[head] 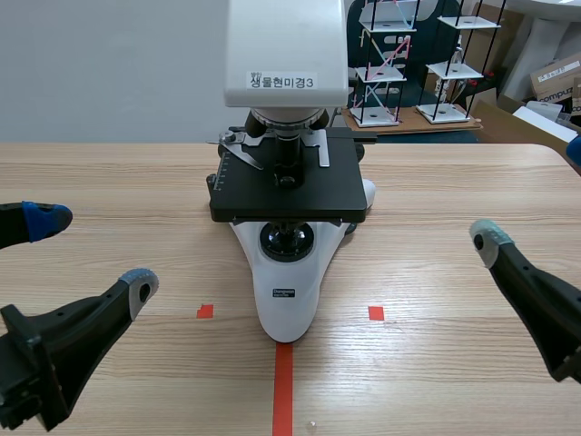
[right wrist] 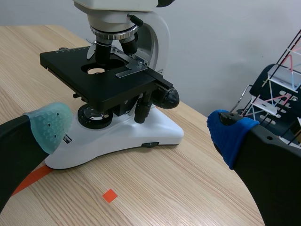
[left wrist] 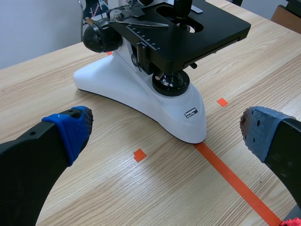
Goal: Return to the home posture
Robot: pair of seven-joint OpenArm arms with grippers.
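The left gripper [head: 91, 252] hangs low over the light wooden table [head: 454, 191], fingers spread wide, holding nothing. The white-and-black microscope [head: 287, 282] stands in the middle, its long base pointing its narrow end toward the robot. The right gripper [right wrist: 138, 128] is low at the right, its fingers also spread and empty.

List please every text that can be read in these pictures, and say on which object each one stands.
"생물현미경3": on the white label on the microscope head.
"Compu", cut off by the picture's edge: on the cardboard box.
Small plate on the microscope base: too small to read.
Scale on the stage: too small to read.
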